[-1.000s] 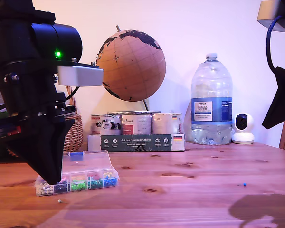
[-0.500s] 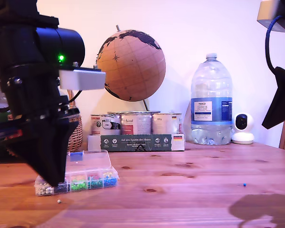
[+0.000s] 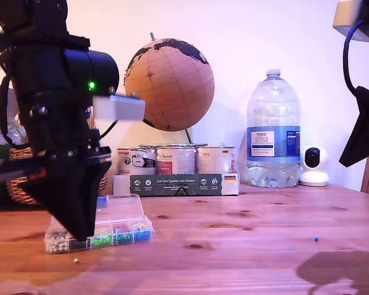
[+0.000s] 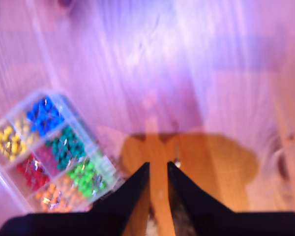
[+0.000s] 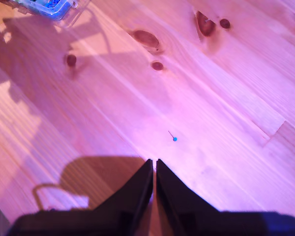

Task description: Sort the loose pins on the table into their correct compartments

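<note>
Blue-headed pin (image 5: pixel 175 139) near (untouched) claw (image 5: pixel 154 164)

The first gripper (image 4: pixel 157 169) ends in two black, wedge-shaped fingers (image 4: pixel 132 189) that taper to thin tips. In the exterior view the arm above them is a bulky black body (image 3: pixel 52 117) with a rounded cylindrical housing, on which a small green light (image 3: pixel 91 85) glows. Beside that housing sits a pale grey, box-shaped module (image 3: pixel 118 107), and a thin black cable (image 3: pixel 108 130) loops below it. The second gripper (image 5: pixel 154 167) also has black, pointed fingers (image 5: pixel 135 189). Its arm shows as a black angular piece (image 3: pixel 363 132) with a dark blue cable (image 3: pixel 347 52) curving up to a grey block (image 3: pixel 355 18).
</note>
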You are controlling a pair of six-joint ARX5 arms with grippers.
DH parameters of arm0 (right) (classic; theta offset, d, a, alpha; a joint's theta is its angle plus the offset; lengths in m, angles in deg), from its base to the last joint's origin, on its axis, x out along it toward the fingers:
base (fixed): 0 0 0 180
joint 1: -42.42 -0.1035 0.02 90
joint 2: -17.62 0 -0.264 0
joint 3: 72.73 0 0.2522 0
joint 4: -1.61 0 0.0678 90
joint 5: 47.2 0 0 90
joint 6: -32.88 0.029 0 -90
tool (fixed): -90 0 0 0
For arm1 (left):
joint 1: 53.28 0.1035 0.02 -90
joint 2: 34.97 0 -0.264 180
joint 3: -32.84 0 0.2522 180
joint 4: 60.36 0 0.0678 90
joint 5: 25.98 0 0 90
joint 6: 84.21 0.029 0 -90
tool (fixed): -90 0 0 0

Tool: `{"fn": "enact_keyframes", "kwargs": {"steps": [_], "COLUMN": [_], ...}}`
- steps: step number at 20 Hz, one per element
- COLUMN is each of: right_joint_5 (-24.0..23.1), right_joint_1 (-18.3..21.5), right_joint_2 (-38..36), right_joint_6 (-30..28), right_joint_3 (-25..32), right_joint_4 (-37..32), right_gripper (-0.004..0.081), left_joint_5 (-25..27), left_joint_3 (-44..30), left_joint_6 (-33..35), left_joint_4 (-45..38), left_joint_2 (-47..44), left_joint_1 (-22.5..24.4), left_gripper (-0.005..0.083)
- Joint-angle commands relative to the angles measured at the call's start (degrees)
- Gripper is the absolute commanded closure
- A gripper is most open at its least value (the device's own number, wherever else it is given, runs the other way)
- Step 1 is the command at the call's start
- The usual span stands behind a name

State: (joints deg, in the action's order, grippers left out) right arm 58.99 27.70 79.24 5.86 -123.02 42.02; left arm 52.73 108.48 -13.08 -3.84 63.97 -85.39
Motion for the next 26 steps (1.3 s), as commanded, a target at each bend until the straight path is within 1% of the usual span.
{"fn": "enact_keyframes", "kwargs": {"steps": [1, 4, 16, 19, 26], "right_joint_5": [0.4, 0.4, 0.4, 0.4, 0.4], "right_joint_1": [-0.3, -0.3, -0.3, -0.3, -0.3], "right_joint_2": [0.1, 0.1, 0.1, 0.1, 0.1], "right_joint_6": [0.2, 0.2, 0.2, 0.2, 0.2], "right_joint_3": [-0.7, -0.7, -0.7, -0.7, -0.7], "right_joint_4": [-0.2, -0.2, -0.2, -0.2, -0.2], "right_gripper": [0.0783, 0.0783, 0.0783, 0.0783, 0.0783], "left_joint_5": [-1.2, -1.5, 0.0, 1.6, 1.2], "left_joint_3": [0.0, 0.0, -0.1, -0.1, -0.1], "left_joint_6": [1.9, 2.5, 4.0, 4.3, 4.3], "left_joint_4": [1.2, 1.5, 2.2, 1.8, 1.1], "left_joint_2": [0.2, 0.5, 2.7, 2.8, 3.9], "left_joint_1": [0.0, -0.1, -0.3, -0.3, -0.2], "left_gripper": [0.0677, 0.0677, 0.0677, 0.0677, 0.0677]}}
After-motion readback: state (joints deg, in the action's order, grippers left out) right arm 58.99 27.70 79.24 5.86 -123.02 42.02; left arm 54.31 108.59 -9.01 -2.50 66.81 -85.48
